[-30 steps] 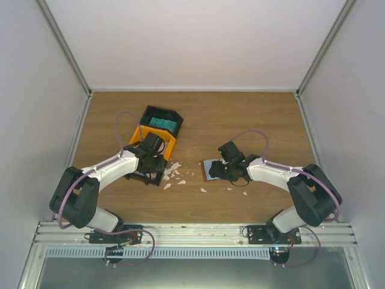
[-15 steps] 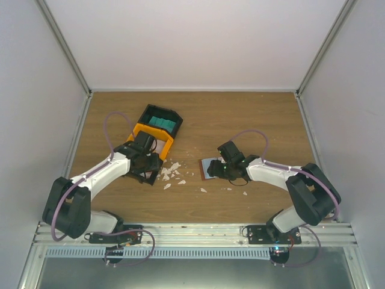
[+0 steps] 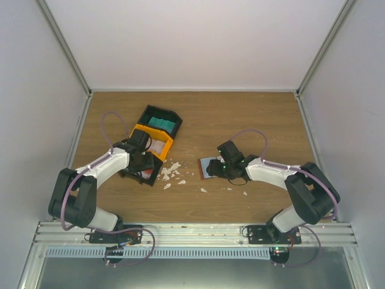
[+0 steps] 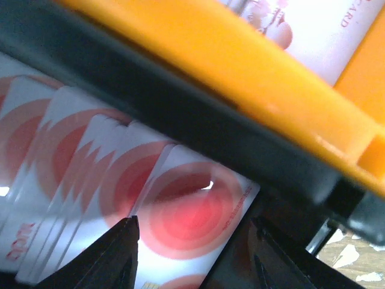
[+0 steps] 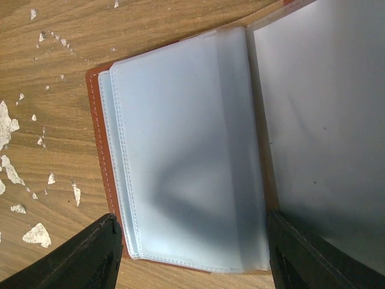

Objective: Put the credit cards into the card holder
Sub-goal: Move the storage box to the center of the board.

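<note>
left claw (image 4: 195,253) spread open, straddling fanned red-and-white plastic credit cards (image 4: 192,217) in black plastic bin (image 4: 180,114). "CARD" legible on pale card (image 4: 313,30) in yellow plastic bin (image 4: 240,60). right claw (image 5: 192,253) released wide over open reddish-brown leather card holder (image 5: 186,150). teal stack (image 3: 163,123) only visible overhead.

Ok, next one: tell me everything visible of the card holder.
The card holder lies open and flat on the wooden table, right of centre. Its reddish-brown, leather-like cover shows only as a thin stitched border round a stack of frosted clear plastic sleeves with sewn edges; those in view look empty. A further pale page runs out of the wrist view. The right tool hangs open over it, one finger each side; whether it touches, I cannot tell.
</note>
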You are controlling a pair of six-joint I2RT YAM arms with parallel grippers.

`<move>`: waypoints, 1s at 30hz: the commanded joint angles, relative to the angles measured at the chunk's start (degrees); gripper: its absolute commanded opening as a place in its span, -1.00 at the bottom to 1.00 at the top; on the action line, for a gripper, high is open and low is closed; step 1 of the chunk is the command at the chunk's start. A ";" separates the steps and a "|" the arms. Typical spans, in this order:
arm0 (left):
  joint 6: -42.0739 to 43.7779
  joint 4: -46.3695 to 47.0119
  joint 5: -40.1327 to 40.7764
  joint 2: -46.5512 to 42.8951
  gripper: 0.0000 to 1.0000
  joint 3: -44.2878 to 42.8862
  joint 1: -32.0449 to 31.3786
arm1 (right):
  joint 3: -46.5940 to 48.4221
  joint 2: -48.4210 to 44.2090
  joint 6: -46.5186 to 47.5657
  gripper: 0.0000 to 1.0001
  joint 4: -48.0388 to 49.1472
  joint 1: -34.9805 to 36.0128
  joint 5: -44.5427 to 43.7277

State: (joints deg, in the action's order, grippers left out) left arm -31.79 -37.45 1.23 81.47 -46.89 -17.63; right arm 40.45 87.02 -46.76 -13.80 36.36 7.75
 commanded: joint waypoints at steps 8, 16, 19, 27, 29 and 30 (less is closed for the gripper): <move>5.39 3.39 -4.01 5.10 0.24 0.07 0.14 | -3.22 3.27 0.19 0.33 -2.78 0.78 0.36; 7.86 2.90 -7.19 6.57 0.32 -0.60 0.19 | -3.52 2.58 0.12 0.33 -2.73 0.79 -0.01; 7.76 2.91 -10.15 6.74 0.13 -0.61 0.16 | -3.62 2.51 -0.06 0.33 -2.50 0.82 -0.01; 7.66 3.75 -18.27 4.55 -0.03 -0.83 0.16 | -3.80 2.15 0.27 0.33 -2.71 0.77 0.04; 7.79 4.25 -20.42 4.36 -0.03 -0.63 0.14 | -3.88 2.08 0.34 0.33 -2.78 0.79 -0.04; 7.86 4.52 -21.62 4.27 -0.04 -0.54 0.14 | -3.93 1.99 0.28 0.33 -2.78 0.81 -0.13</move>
State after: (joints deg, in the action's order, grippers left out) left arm -24.77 -34.02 -12.08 86.74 -47.57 -17.21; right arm 39.53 86.65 -46.76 -11.94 36.38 7.88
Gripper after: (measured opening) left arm 0.484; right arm 0.667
